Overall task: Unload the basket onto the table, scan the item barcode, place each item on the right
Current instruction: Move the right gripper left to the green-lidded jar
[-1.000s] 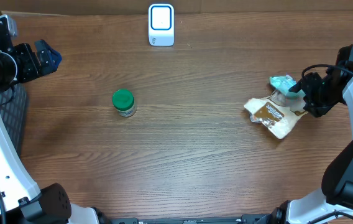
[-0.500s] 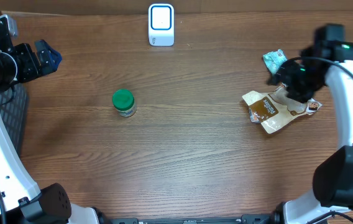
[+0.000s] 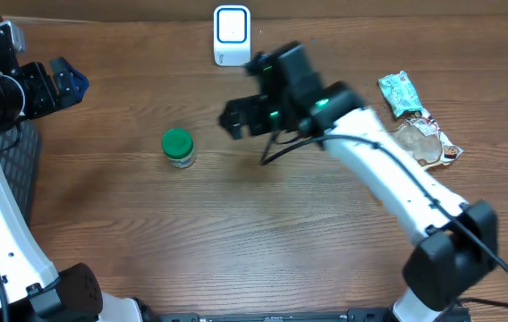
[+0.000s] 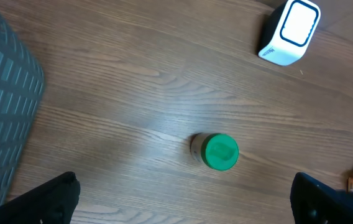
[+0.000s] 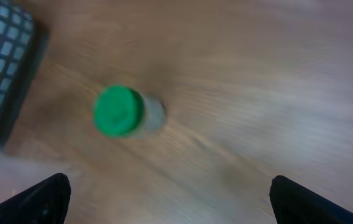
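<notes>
Right gripper [image 3: 237, 117] hangs wide open and empty above the table [image 3: 147, 237], near the green-lidded jar [image 3: 178, 148], which stands upright and untouched. Reaching seems the step in hand. Next, lower around the jar, close, then show it to the scanner [image 3: 232, 36].

The jar [image 3: 179, 148] has a green lid, the scanner [image 3: 232, 36] is white, and the table [image 3: 236, 241] is brown wood-grain.
</notes>
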`<state>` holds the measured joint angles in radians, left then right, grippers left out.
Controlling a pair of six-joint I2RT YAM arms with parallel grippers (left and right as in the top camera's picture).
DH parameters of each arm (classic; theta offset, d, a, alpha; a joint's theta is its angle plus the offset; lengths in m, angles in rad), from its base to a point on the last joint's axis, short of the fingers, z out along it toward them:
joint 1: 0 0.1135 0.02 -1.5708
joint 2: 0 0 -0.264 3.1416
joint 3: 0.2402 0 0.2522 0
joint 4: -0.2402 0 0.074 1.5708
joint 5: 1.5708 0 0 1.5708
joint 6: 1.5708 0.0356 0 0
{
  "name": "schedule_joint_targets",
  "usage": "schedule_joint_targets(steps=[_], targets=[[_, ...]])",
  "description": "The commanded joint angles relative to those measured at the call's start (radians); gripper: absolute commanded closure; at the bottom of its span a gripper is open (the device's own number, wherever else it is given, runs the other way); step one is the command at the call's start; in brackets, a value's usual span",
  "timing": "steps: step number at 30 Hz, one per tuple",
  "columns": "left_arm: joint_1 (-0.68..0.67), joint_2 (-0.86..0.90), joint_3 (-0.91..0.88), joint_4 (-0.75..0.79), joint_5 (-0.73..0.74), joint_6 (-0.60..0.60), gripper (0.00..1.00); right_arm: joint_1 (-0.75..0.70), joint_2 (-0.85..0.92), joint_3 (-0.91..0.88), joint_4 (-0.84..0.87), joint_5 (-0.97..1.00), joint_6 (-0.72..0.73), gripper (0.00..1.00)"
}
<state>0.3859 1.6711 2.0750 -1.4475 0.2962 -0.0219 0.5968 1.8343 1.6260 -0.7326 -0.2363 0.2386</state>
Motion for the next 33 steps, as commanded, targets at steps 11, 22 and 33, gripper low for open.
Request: schedule_joint_targets(steps=[11,22,33], targets=[[-0.006,-0.007,0.014,0.001,0.008,0.019,0.00,0.197,0.249,0.019,0.307,0.193,-0.054,0.00],[-0.006,-0.007,0.014,0.001,0.008,0.019,0.01,0.249,0.329,0.019,0.388,0.190,-0.074,0.00],[-0.006,-0.007,0.014,0.001,0.008,0.019,0.01,0.277,0.393,0.019,0.452,0.199,-0.110,0.00]])
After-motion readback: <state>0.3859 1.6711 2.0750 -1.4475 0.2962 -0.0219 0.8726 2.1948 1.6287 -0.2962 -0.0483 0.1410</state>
